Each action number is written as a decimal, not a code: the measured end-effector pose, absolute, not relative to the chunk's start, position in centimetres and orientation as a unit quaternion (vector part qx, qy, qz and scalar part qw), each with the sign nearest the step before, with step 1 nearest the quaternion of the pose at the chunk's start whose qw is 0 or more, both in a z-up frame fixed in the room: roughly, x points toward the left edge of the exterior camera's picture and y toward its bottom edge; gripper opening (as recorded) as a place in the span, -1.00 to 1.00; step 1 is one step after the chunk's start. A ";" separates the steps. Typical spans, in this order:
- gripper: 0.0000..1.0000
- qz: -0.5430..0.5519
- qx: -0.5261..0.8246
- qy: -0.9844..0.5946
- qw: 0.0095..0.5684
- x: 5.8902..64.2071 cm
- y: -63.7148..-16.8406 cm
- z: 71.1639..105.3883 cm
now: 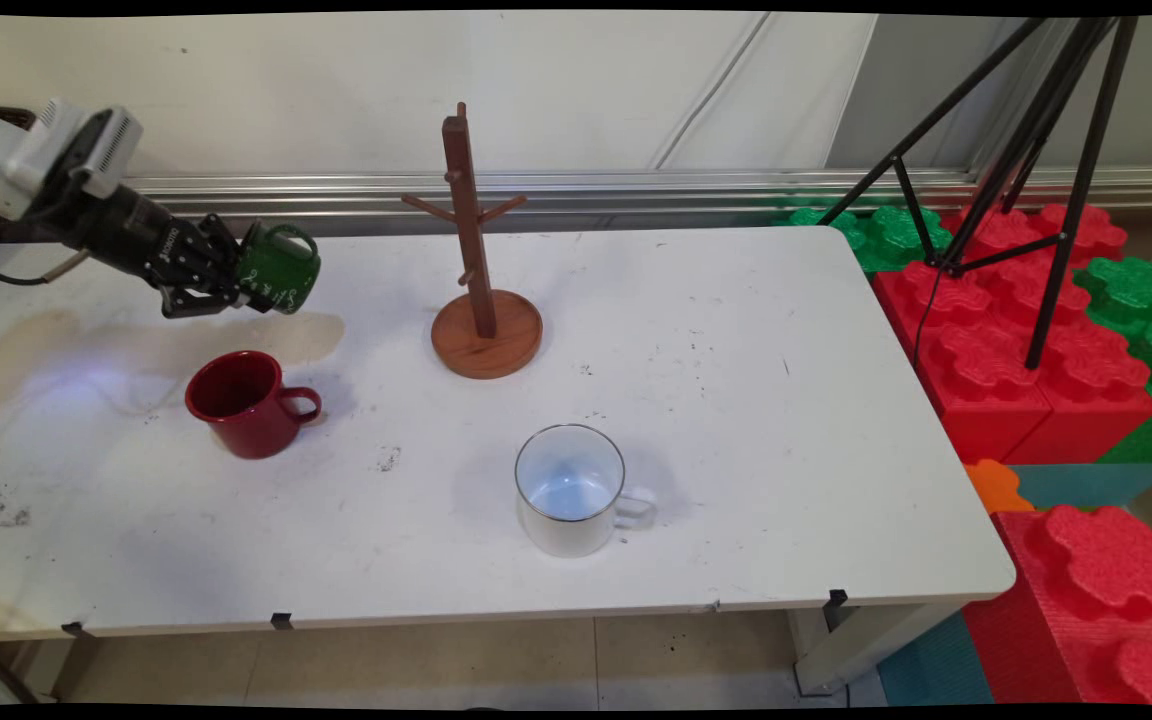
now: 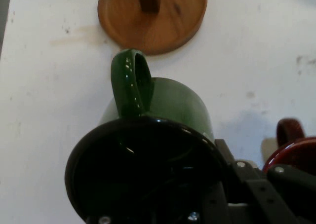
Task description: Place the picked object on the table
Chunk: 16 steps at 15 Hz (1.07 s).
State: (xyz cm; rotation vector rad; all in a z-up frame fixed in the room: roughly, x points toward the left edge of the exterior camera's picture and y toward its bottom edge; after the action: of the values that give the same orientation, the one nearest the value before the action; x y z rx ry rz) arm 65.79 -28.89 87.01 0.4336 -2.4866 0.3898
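The arm reached in slanting steeply down, well left of the mug tree (image 1: 481, 270), its gripper (image 1: 241, 285) pinching a green mug (image 1: 281, 267) by the rim, tipped sideways above the table (image 1: 736, 420).

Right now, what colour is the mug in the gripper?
Dark green mug, held off the table by the gripper; clearest in the main view.
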 end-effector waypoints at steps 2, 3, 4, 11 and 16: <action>-1.00 0.150 0.157 -0.937 0.273 65.9 -29.5 86.2; -1.00 0.153 0.153 -0.940 0.265 65.9 -29.9 85.8; -1.00 0.155 0.148 -0.942 0.257 65.9 -30.2 85.4; -1.00 0.156 0.124 -0.955 0.218 65.8 -31.8 83.2; -1.00 0.149 0.112 -0.962 0.198 65.7 -32.4 81.8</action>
State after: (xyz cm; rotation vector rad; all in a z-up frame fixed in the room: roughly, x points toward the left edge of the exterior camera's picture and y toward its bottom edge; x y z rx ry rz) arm 65.67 -32.36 81.77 0.3138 -2.6931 0.4172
